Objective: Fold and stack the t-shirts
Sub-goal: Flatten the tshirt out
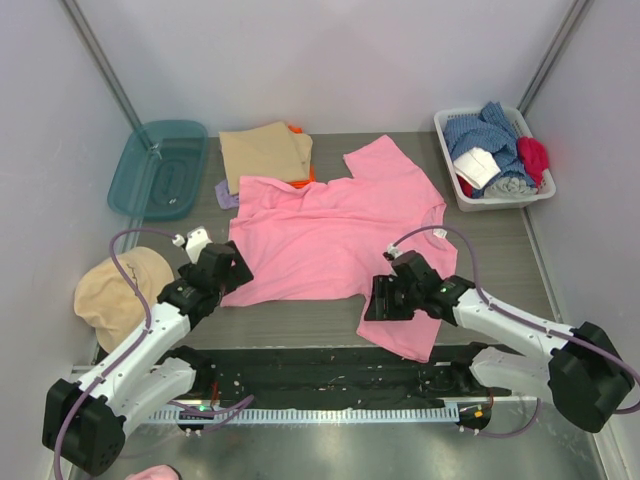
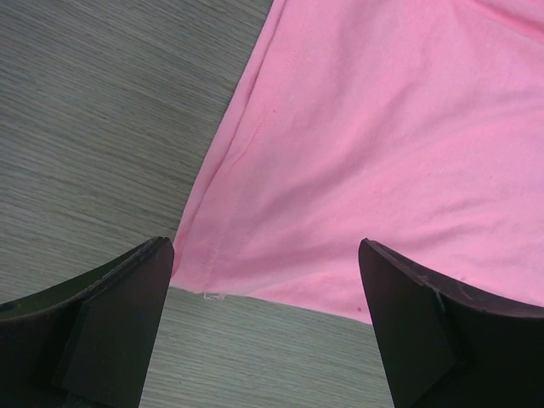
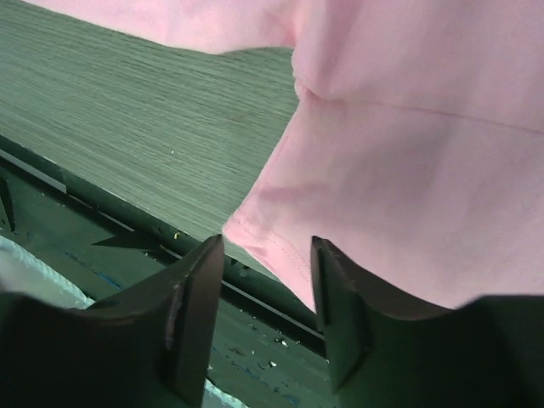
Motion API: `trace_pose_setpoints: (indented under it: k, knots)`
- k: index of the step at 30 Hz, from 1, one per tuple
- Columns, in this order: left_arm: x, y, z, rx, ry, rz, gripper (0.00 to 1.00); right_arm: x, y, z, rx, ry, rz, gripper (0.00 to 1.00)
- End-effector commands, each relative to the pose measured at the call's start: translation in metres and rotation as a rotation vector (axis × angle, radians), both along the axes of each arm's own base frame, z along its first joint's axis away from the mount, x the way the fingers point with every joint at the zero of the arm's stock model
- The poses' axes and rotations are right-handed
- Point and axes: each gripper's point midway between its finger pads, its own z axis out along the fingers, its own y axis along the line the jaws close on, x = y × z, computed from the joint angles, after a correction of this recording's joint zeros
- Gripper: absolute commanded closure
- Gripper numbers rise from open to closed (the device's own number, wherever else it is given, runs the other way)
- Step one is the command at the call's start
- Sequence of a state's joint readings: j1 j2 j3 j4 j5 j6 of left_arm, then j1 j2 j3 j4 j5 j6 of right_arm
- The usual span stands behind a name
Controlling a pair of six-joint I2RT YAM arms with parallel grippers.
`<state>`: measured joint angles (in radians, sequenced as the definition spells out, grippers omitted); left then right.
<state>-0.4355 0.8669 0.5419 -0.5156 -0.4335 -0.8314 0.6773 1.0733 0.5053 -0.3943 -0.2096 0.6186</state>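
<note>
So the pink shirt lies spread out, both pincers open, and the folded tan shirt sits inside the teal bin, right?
No: the folded tan shirt lies on the table beside the teal bin, atop an orange shirt, not inside it; the top external view shows this. The rest holds.

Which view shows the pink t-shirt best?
Top external: the pink t-shirt lies spread out, with nearly its whole outline visible. The left wrist view shows only one corner with its hems. The right wrist view shows only a sleeve and part of the body, close up.

Grey wood-grain table [image 1: 292, 322] — pale lilac walls [image 1: 330, 60].
</note>
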Motion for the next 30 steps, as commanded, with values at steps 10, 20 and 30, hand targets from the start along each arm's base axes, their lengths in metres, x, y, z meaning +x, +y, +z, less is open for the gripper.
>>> trace_pose_setpoints:
  k: [10,20,30]
  knots:
    - [0.027,-0.014,0.023,0.017,-0.042,-0.061,0.04,0.071,-0.057,0.038,-0.281,-0.232,-0.409,0.41]
    - [0.022,-0.012,0.025,0.015,-0.062,-0.069,0.04,0.144,-0.08,0.0,-0.416,-0.197,-0.526,0.41]
    - [0.012,-0.004,0.013,0.035,-0.042,-0.06,0.03,0.18,-0.083,-0.004,-0.437,-0.21,-0.518,0.41]
